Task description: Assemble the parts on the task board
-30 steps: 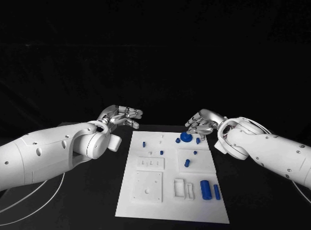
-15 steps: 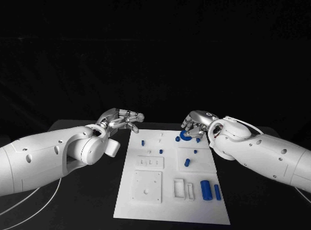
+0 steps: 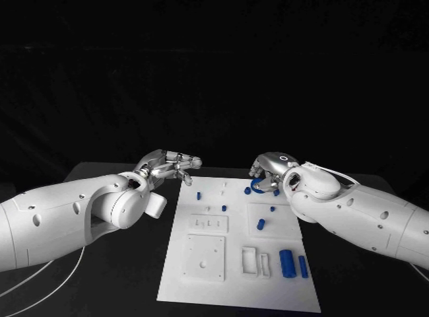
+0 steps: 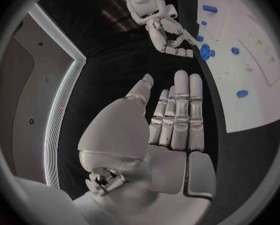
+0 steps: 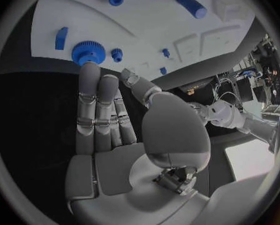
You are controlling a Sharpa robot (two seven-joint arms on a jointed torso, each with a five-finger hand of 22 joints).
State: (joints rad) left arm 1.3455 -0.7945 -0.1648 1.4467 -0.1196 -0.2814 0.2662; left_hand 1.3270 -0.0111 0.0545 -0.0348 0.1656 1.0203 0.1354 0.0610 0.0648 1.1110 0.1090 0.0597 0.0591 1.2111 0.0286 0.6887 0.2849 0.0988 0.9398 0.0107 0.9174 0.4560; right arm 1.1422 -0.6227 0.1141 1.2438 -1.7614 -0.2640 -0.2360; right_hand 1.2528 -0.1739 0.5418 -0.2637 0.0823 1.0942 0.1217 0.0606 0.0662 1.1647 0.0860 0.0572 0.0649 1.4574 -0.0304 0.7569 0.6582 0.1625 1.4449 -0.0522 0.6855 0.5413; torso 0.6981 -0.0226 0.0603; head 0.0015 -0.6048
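Reaching over the task board (image 3: 235,277), the right hand (image 3: 268,173) is hovering empty, fingers extended by the blue gear (image 5: 86,52). It is risking nudging the gear sideways. The left hand (image 3: 171,163) is idling empty, fingers loosely curled.

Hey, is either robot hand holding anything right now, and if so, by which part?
Nothing is held. The left hand is open beside the task board. The right hand is open too, a fingertip at the blue gear on the board's far edge.

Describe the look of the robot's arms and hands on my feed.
Both arms are smooth white shells with small dark screw holes. A thin white cable loops at the right wrist. The left robot hand and the right robot hand are silver metal with segmented fingers.
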